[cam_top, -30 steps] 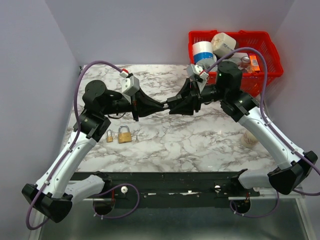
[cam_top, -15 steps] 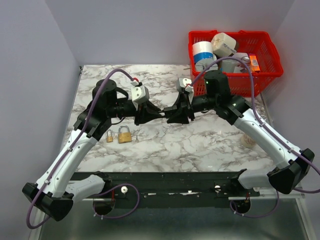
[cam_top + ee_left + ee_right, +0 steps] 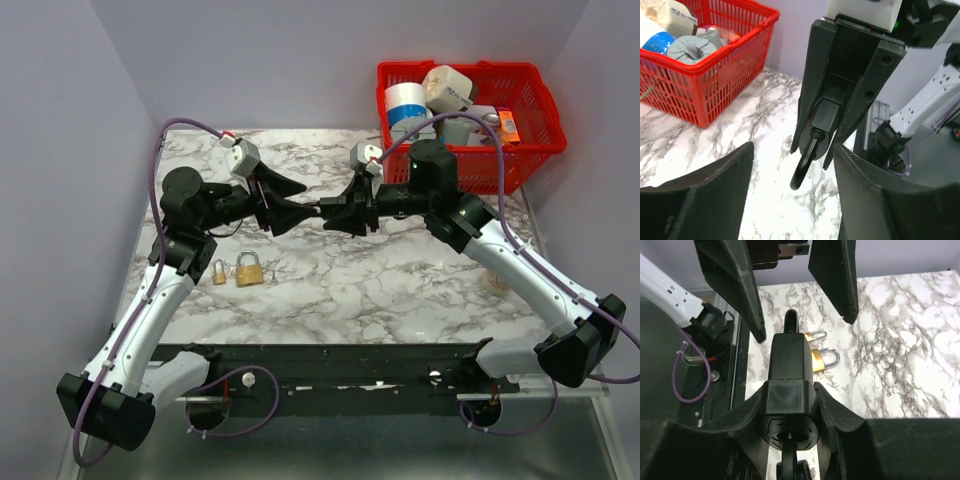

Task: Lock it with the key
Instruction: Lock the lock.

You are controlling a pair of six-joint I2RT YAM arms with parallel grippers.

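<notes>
L gripper [image 3: 298, 203] has backed off slightly vs 0.5 s ago, fingers wide open and empty, facing R gripper [image 3: 338, 210] clamped on black padlock [image 3: 789, 357], key [image 3: 788, 460] in its keyhole.

Matt black padlock [image 3: 788, 365], smooth marbled tabletop [image 3: 400, 275]

Basket [image 3: 530, 150] far-R on table [image 3: 400, 280]; small padlock [image 3: 219, 272] just L of bigger padlock [image 3: 249, 270], near-L

No legible text in any view. Labels on items in red basket [image 3: 520, 150] too small to read; moulded mark on black padlock [image 3: 789, 390] underside indistinct.
</notes>
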